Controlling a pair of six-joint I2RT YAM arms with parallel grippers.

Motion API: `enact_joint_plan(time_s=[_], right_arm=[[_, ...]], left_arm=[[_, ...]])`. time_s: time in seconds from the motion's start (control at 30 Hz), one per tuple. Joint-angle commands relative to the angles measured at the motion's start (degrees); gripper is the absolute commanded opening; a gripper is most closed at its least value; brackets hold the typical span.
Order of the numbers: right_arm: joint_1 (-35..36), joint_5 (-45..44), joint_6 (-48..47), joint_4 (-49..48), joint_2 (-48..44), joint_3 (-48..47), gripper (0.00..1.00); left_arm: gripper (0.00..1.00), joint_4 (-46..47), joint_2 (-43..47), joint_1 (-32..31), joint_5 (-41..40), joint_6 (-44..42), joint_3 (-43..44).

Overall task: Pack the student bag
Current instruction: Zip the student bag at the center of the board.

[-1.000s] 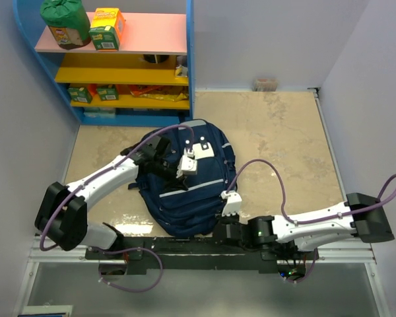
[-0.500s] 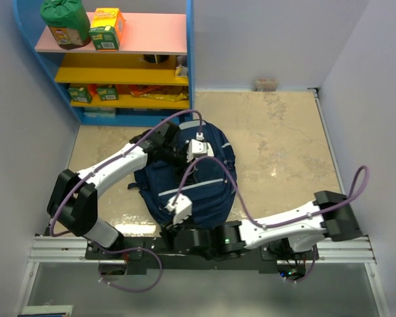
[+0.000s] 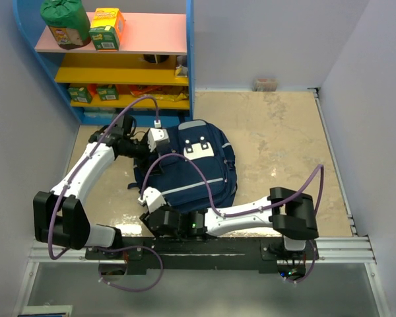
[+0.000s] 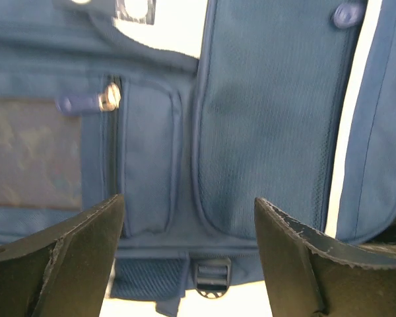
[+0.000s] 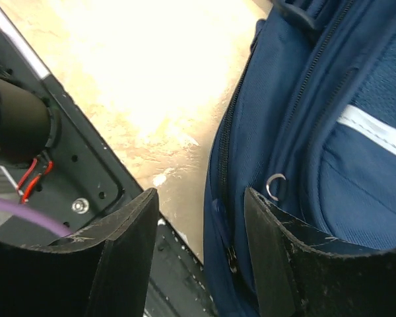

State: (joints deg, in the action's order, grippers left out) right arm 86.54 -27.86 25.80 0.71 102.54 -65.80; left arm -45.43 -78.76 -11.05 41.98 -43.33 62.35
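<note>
Top external: student bag (image 3: 198, 175) is lying flat on the table (image 3: 284, 132), front panel up, centre of frame, just below the blue shelf (image 3: 188, 66) holding boxes. No loose items are showing on the table around it.

Left end effector (image 3: 164, 140) is hovering at the bag's upper left edge. Right end effector (image 3: 153, 212) is reaching across to the lower left corner, close to the rail.

Left wrist: end effector (image 4: 188, 201) is standing released, fingers spread, nothing between them. It is looking over the front pockets; a small zip pull (image 4: 109, 98) is showing at upper left, a plastic buckle (image 4: 211, 277) at bottom centre.

Right wrist: end effector (image 5: 201, 193) is half open and closing, gripping nothing yet. The bag's side zipper (image 5: 232, 125) is running down into the gap, and a metal ring (image 5: 275, 185) is sitting further right.

Judgement: both arms are working the bag's zippers rather than carrying anything; whether opening or closing, I cannot tell. The next move is calling for one end effector to pinch a pull while the other is steadying the soft fabric, which is likely to bunch and slide.
</note>
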Motion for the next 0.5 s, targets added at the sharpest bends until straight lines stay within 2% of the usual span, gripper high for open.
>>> enact_joint_plan(time_s=[0.0,0.1,0.23,0.47], right_arm=[[-0.6,0.9,-3.3,2.8,2.3,-4.7,0.56],[-0.6,0.6,-3.4,4.8,3.2,-4.8,0.49],[-0.5,-0.7,-3.6,5.5,1.9,-3.6,0.35],[0.2,-4.6,-8.2,6.4,1.9,-4.5,0.21]], left_arm=[[0.83,-1.2,0.7,2.3,2.8,-2.3,-1.7],[0.83,-1.3,0.7,3.8,3.4,-2.8,-2.2],[0.83,-1.4,0.7,5.7,4.6,-3.4,-2.9],[0.83,-0.5,1.2,6.3,5.1,-2.8,-4.5]])
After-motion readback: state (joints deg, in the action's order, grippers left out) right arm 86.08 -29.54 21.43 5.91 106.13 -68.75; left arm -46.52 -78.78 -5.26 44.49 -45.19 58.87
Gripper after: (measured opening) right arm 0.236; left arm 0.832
